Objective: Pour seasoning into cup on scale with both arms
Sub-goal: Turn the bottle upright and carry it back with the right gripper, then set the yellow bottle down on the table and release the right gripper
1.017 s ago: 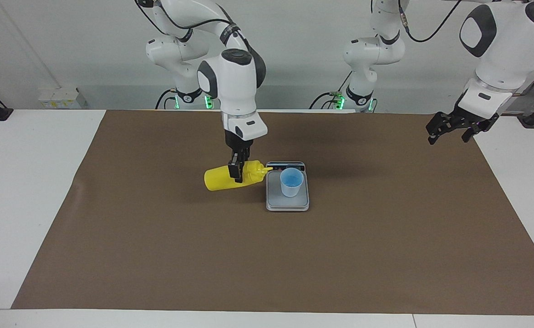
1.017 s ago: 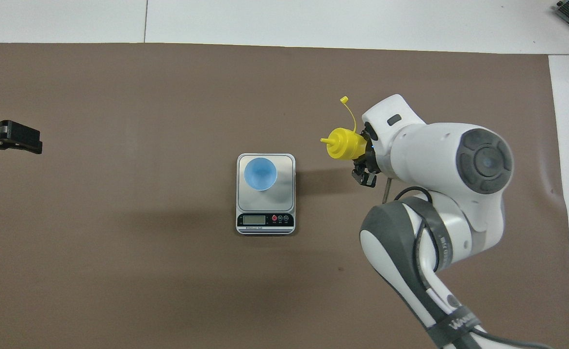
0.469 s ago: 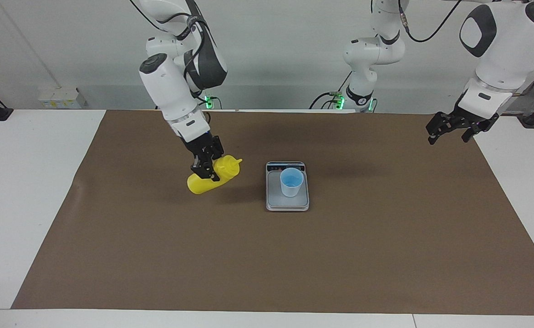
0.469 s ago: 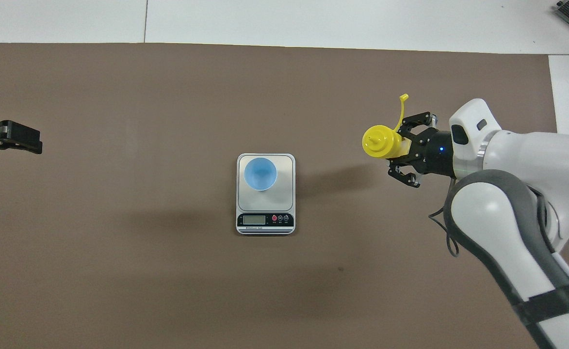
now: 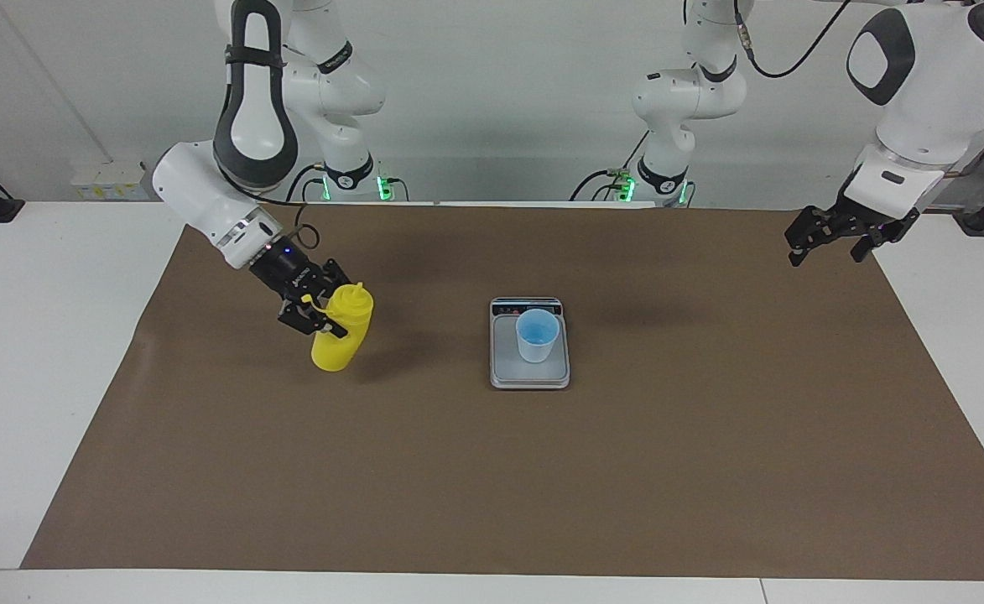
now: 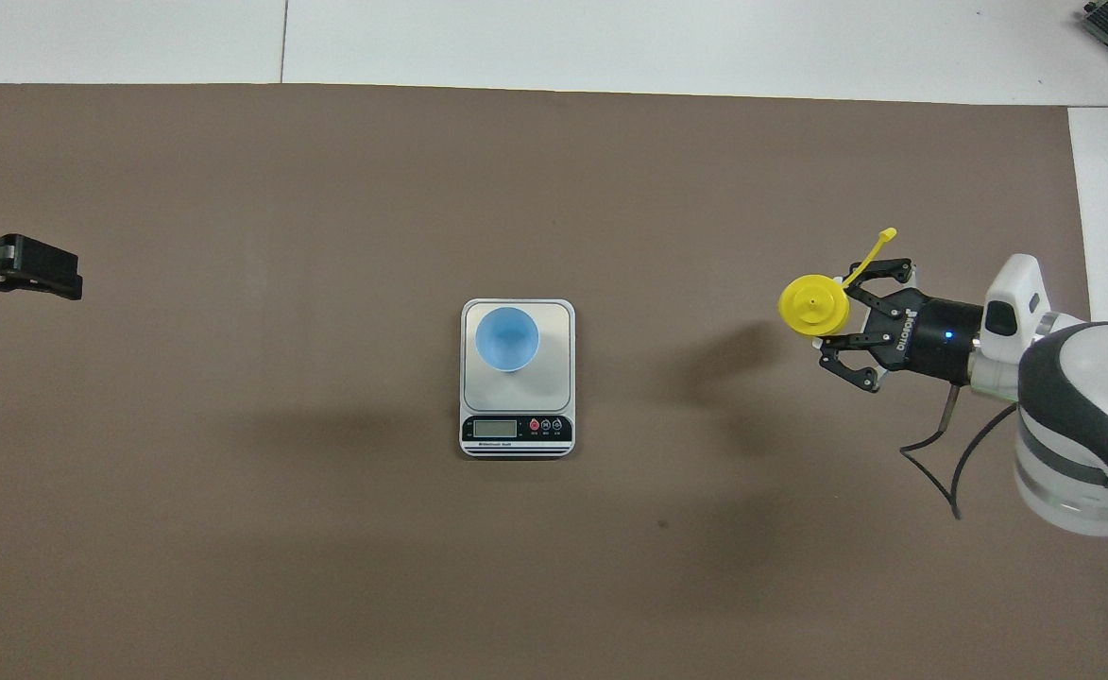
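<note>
The seasoning (image 5: pixel 342 335), a yellow squeeze bottle, stands nearly upright with its nozzle up, low over the brown mat toward the right arm's end. I cannot tell whether its base touches the mat. My right gripper (image 5: pixel 324 319) is shut on the bottle's upper body from the side. From overhead the seasoning (image 6: pixel 813 304) shows its round top, the right gripper (image 6: pixel 842 321) beside it, and the open cap (image 6: pixel 884 234) hanging off on its tether. The light-blue cup (image 5: pixel 536 334) (image 6: pixel 506 338) stands on the scale (image 5: pixel 529 375) (image 6: pixel 554 378) mid-mat. My left gripper (image 5: pixel 827 250) (image 6: pixel 58 276) waits open in the air over the mat's edge.
A brown mat (image 5: pixel 492 470) covers most of the white table (image 5: pixel 47 335). The scale's display strip (image 6: pixel 516 429) faces the robots. A white socket block (image 5: pixel 110 180) sits at the table's back corner near the right arm's base.
The right arm swung the bottle away from the scale toward its own end of the table and turned it from lying level, nozzle by the cup, to nearly upright. The left arm stayed still.
</note>
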Tool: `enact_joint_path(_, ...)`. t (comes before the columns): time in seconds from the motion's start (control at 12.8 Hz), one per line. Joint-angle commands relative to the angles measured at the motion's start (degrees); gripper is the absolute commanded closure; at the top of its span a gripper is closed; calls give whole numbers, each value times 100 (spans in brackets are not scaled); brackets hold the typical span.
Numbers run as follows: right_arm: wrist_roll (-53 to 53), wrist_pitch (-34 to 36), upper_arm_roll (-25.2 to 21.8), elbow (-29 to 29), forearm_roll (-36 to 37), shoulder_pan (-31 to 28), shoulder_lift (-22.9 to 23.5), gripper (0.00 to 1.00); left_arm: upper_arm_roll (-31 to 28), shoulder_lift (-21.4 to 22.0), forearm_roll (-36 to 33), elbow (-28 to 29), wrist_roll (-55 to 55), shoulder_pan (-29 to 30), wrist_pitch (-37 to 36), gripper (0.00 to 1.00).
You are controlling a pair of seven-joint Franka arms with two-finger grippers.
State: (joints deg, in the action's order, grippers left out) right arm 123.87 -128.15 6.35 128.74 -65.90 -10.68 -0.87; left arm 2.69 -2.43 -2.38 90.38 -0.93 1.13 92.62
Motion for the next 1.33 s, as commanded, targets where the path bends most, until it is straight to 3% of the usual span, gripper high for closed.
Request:
enact_joint_path(0.0,697,798,59,63,-423,-766,130,73,-32,76,71,32,58,10,-68,0)
enact_joint_path(0.31,752,1590,59,309,-433,-1523,314,73,-32,76,71,32,58,10,-68,0)
enact_joint_path(0.47,761,1993,68,292,-459,-1839,673,73,-32,76,71,32,58,10,-68,0)
enact_joint_path(0.7,752,2163,50,204,-503,-2113,965,69,-32,76,71,32,58,10,-68,0)
enact_joint_path(0.86,752,2163,50,186,-503,-2149,1010,46,-32,76,71,32,58,10,-68,0)
enact_joint_path(1.02,735,2128,41,178,-503,-2149,1010,0,-32,76,71,32,58,10,-68,0)
enact_joint_path(1.25,682,2110,15,178,-425,-2140,922,0,-32,76,71,32,58,10,-68,0)
